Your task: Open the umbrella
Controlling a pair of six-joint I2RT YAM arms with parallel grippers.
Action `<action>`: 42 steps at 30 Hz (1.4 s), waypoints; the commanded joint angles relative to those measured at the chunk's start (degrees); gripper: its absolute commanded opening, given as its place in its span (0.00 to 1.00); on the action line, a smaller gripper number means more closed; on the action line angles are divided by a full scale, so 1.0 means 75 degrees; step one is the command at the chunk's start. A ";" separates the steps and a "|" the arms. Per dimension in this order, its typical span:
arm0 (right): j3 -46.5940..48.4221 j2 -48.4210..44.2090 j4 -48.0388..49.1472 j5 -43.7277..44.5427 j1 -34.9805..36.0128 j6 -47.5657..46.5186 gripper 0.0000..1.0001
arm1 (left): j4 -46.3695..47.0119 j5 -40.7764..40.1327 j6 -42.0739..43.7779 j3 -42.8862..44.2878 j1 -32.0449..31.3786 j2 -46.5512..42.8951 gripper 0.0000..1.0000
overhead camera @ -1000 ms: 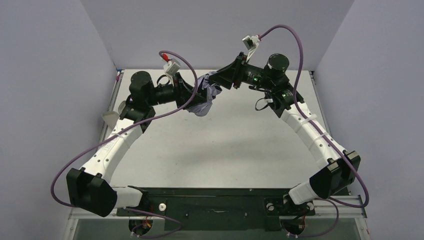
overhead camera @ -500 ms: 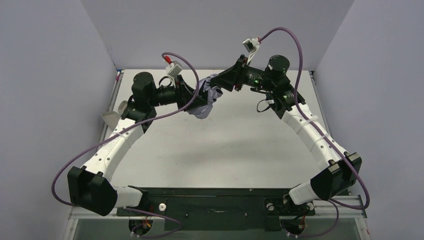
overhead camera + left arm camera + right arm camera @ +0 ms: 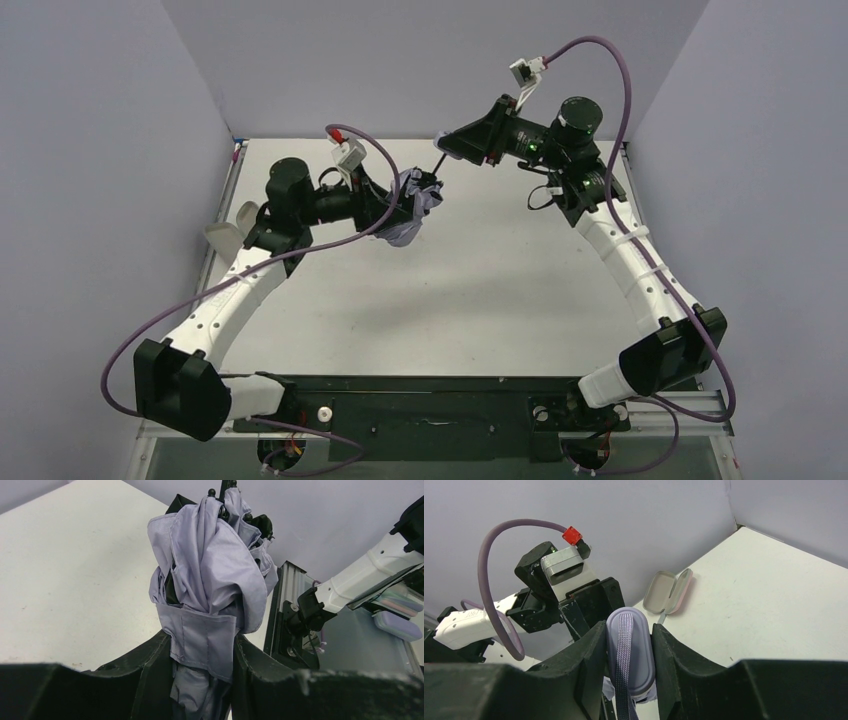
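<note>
Right claw has pulled toward upper right, baring black shaft — clamped on lilac handle; left claw clamps umbrella by its bundled fabric — upper centre, above desk, well apart from side walls.

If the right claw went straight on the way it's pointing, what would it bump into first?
Most likely the umbrella, its bunched fabric gripped in the left claw beyond. The right claw holds the handle, so only the shaft lies between them.
</note>
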 commanded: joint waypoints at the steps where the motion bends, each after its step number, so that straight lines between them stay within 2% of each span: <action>1: 0.0808 -0.0137 0.0986 0.0543 -0.0523 0.0108 0.00 | -0.0690 0.0010 0.0973 -0.0300 0.0087 -0.0383 0.00; 2: 0.0794 -0.0148 0.0971 0.0555 -0.0538 0.0086 0.00 | -0.0778 -0.0071 0.1116 -0.0343 0.0087 -0.0430 0.00; 4: 0.0659 -0.0193 0.0930 0.0559 -0.0542 0.0015 0.00 | -0.1064 -0.0244 0.1512 -0.0351 0.0077 -0.0490 0.10; 5: 0.0591 -0.0229 0.0917 0.0562 -0.0535 -0.0004 0.00 | -0.1300 -0.0312 0.1752 -0.0329 0.0061 -0.0513 0.29; 6: 0.0453 -0.0258 0.0913 0.0563 -0.0514 -0.0005 0.00 | -0.1394 -0.0436 0.1857 -0.0236 0.0050 -0.0530 0.38; 7: 0.0377 -0.0310 0.0895 0.0569 -0.0455 -0.0047 0.00 | -0.1575 -0.0502 0.2041 -0.0172 0.0022 -0.0527 0.54; 8: 0.0244 -0.0340 0.0855 0.0578 -0.0428 -0.0091 0.00 | -0.1666 -0.0627 0.2130 -0.0003 0.0008 -0.0490 0.61; 9: 0.0191 -0.0395 0.0731 0.0614 -0.0337 -0.0239 0.00 | -0.1822 -0.0685 0.2314 0.0091 -0.0047 -0.0472 0.83; 11: 0.0091 -0.0464 0.0431 0.0701 -0.0180 -0.0594 0.00 | -0.2033 -0.0967 0.2598 0.0354 -0.0207 -0.0405 1.00; 16: 0.0098 -0.0594 -0.0875 0.1088 0.0355 -0.1842 0.00 | -0.2083 -0.1691 0.3287 0.0745 -0.0744 -0.0279 0.97; 21: 0.0349 -0.0666 -0.1641 0.1383 0.0629 -0.2935 0.00 | -0.1461 -0.2638 0.3693 0.0620 -0.1485 -0.0347 0.97; 27: 0.0483 -0.0727 -0.1935 0.1430 0.0796 -0.3168 0.00 | -0.0940 -0.4412 0.4453 0.0372 -0.2253 -0.0203 0.97; 33: 0.0475 -0.0705 -0.2025 0.1370 0.0888 -0.3098 0.00 | -0.0292 -0.5708 0.4047 0.0266 -0.2592 0.0174 0.97; 36: 0.0483 -0.0677 -0.1965 0.1361 0.0896 -0.3009 0.00 | -0.0072 -0.5876 0.3648 0.0192 -0.2710 0.0307 0.99; 38: 0.0537 -0.0669 -0.1930 0.1394 0.0900 -0.2963 0.00 | -0.0070 -0.5600 0.3523 0.0125 -0.2769 0.0367 0.87; 39: 0.0560 -0.0678 -0.1928 0.1406 0.0895 -0.2961 0.00 | -0.0070 -0.5480 0.3471 0.0085 -0.2777 0.0355 0.74; 40: 0.0612 -0.0675 -0.1939 0.1448 0.0898 -0.2972 0.00 | -0.0055 -0.5276 0.3449 -0.0042 -0.2782 0.0320 0.68; 41: 0.0632 -0.0687 -0.1962 0.1499 0.0900 -0.2977 0.00 | -0.0045 -0.5183 0.3417 -0.0121 -0.2778 0.0285 0.54; 42: 0.0680 -0.0701 -0.1968 0.1517 0.0894 -0.3017 0.00 | -0.0034 -0.5043 0.3404 -0.0298 -0.2787 0.0217 0.47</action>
